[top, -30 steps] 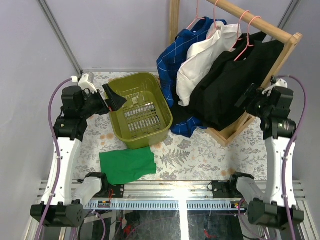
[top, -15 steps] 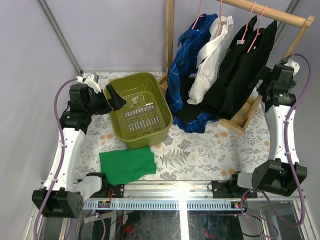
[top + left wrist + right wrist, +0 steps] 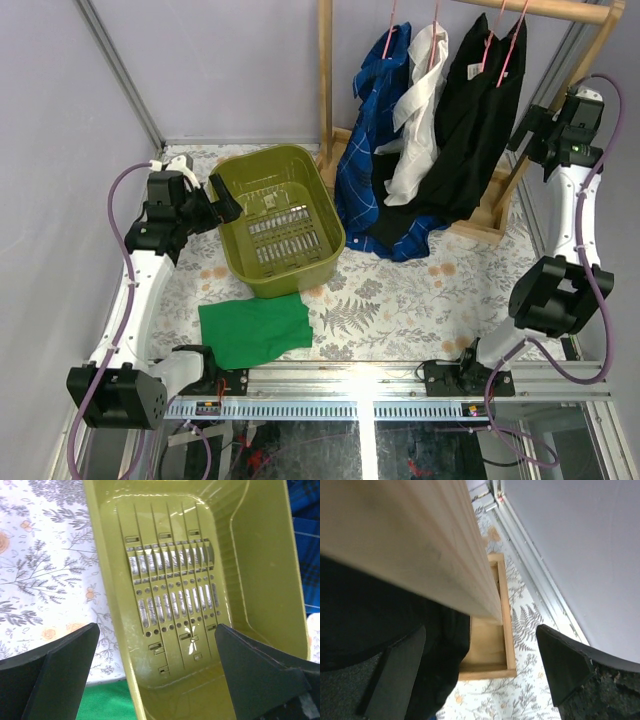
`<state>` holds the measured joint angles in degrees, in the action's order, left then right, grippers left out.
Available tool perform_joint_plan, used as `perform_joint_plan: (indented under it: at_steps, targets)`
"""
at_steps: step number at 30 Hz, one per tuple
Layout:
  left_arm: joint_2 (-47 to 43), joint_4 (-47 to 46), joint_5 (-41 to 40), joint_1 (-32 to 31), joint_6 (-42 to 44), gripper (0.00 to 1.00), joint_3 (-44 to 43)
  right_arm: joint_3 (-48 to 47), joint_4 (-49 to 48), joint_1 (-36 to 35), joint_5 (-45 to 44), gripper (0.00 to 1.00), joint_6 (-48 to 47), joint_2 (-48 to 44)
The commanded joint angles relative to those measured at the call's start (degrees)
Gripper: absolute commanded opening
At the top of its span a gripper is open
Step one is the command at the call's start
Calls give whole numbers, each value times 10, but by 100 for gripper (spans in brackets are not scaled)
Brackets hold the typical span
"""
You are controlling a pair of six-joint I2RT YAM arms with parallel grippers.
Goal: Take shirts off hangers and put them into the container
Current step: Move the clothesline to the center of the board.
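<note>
The shirts hang side by side on the wooden rack: a blue check shirt (image 3: 372,140), a white shirt (image 3: 420,110) and black shirts (image 3: 482,110), each on pink hangers (image 3: 497,35). The olive-green container (image 3: 285,280) stands empty left of the rack; its slotted bottom fills the left wrist view (image 3: 170,580). My left gripper (image 3: 224,196) (image 3: 156,630) is open over the container's left rim. My right gripper (image 3: 524,124) (image 3: 481,630) is open high beside the rack's right post (image 3: 420,545), with black shirt fabric (image 3: 365,625) by its left finger.
A flat green cloth (image 3: 255,330) lies in front of the container. The rack's wooden base frame (image 3: 482,228) (image 3: 507,645) rests on the floral table cover at the back right. The enclosure wall (image 3: 580,540) is close on the right.
The rack has turned to stand squarer to the back wall, and the shirts now hang straight. My right arm moved back right with it. The left gripper drew slightly left.
</note>
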<state>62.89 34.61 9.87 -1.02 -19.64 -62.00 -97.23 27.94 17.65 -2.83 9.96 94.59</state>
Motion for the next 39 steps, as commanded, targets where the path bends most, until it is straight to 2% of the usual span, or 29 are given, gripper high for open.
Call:
perform_joint_plan:
  at_steps: [1,7,11,14,17,20,23,27,29,33,35,39]
  targets:
    - [-1,0,-68,-2,-13,100,12,9,46,0,43,100,24,-59]
    - [-10,-13,-85,-1,-21,100,25,235,-3,0,53,99,71,-235]
    - [-12,-35,-64,-1,-39,100,44,357,-28,-1,102,99,128,-311]
    - [-3,-43,-43,-1,-47,100,54,474,-102,0,144,100,193,-335]
    - [7,-43,-27,0,-52,100,57,539,-174,0,187,100,230,-300]
    - [9,-36,-22,-1,-52,100,55,526,-189,0,210,99,232,-213]
    - [2,-20,-39,0,-49,100,44,519,-257,0,195,100,232,-116]
    - [-22,5,-13,-1,-35,100,18,452,-300,5,233,99,196,-28]
    - [-33,15,35,-1,-31,100,-3,419,-314,5,208,99,191,10]
    - [-39,3,197,-9,-46,100,-23,373,-312,8,160,99,181,77]
    - [-49,-7,235,-48,-62,100,-15,366,-333,15,153,99,176,94]
    - [-60,-42,174,-184,-88,100,2,345,-403,32,194,99,183,144]
